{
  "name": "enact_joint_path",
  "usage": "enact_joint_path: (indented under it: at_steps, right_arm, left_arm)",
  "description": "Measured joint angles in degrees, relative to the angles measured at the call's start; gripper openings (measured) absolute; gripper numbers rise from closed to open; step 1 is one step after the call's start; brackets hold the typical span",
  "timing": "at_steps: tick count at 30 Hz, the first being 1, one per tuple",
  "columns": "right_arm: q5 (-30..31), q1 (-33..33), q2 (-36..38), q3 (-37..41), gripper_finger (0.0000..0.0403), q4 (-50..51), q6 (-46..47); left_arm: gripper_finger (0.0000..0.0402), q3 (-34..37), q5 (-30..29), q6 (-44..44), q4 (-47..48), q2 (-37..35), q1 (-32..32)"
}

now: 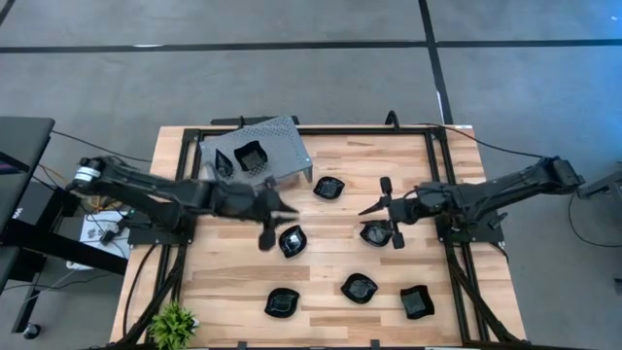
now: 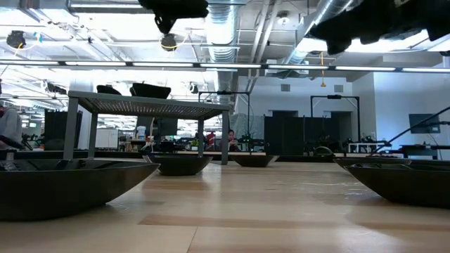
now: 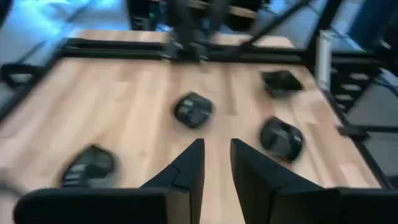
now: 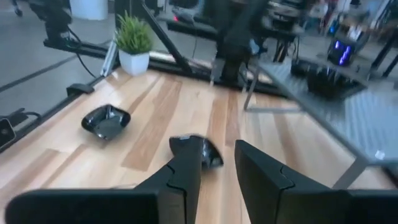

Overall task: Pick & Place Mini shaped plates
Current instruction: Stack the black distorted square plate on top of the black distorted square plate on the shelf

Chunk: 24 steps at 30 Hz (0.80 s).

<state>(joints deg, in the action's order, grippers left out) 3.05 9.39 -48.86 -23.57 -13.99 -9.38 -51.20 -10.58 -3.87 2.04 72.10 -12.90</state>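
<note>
Mid-table: left gripper (image 1: 275, 216) fingers apart, holding nothing, beside plate (image 1: 292, 240); right gripper (image 1: 385, 211) spread over plate (image 1: 376, 233). Bare wood between.

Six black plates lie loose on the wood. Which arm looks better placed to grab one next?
Probably the right: the right gripper is open beside a plate. The left gripper, empty, sits by another plate.

Floor (image 1: 292, 78): grey, crossed by dark seam lines.
Table (image 1: 233, 282): light wooden planks inside a black frame.
Ceiling (image 2: 239, 28): exposed ducts and pipes, long strip lights.
Far room: dark cabinets (image 2: 285, 133) and workstations; people sit at distant desks.
Plant (image 1: 173, 323): small, green, at the table's corner.
</note>
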Motion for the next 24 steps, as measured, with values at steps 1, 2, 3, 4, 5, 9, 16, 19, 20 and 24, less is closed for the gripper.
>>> enact_joint_path:
  at_steps: [1,2,3,4,5,9,16,19,20,24]
  right_arm:
    - [0.0,-0.2,-0.3,0.0,0.0093,0.3,1.3]
    - [0.0,-0.2,-0.4,0.0,0.0093,0.4,2.7]
    - [0.0,-0.2,-0.3,0.0,0.0093,0.4,4.1]
    - [0.0,0.0,-0.3,-0.4,0.0093,1.0,5.3]
    - [0.0,0.1,-0.1,-1.0,0.0093,2.6,6.4]
    - [0.0,2.3,0.8,-4.5,0.0093,13.3,10.7]
    - [0.0,7.6,-2.5,-5.2,0.0093,17.9,18.3]
    - [0.0,9.1,-5.3,-7.3,0.0093,18.6,20.5]
    - [0.0,9.9,-6.3,-8.5,0.0093,19.4,21.7]
    - [0.0,15.4,-11.8,-16.2,0.009,30.2,23.3]
  left_arm:
    - [0.0078,0.9,0.0,0.0,-2.3,1.4,-1.2]
    - [0.0078,1.7,-0.1,0.0,-4.5,2.6,-2.2]
    - [0.0078,2.4,-0.1,-0.1,-6.4,3.9,-3.1]
    - [0.0078,2.7,-0.3,0.0,-8.5,5.2,-3.9]
    - [0.0078,3.1,-0.7,-0.1,-10.4,6.5,-4.5]
    - [0.0078,3.3,-2.9,0.1,-12.3,10.6,-6.1]
    - [0.0078,3.3,-4.4,0.1,-12.5,14.2,-6.6]
    - [0.0078,3.3,-4.4,0.1,-12.5,14.3,-6.4]
    - [0.0078,3.3,-4.4,0.1,-12.5,14.1,-6.3]
    - [0.0078,3.2,-4.4,0.6,-12.9,13.0,-6.3]
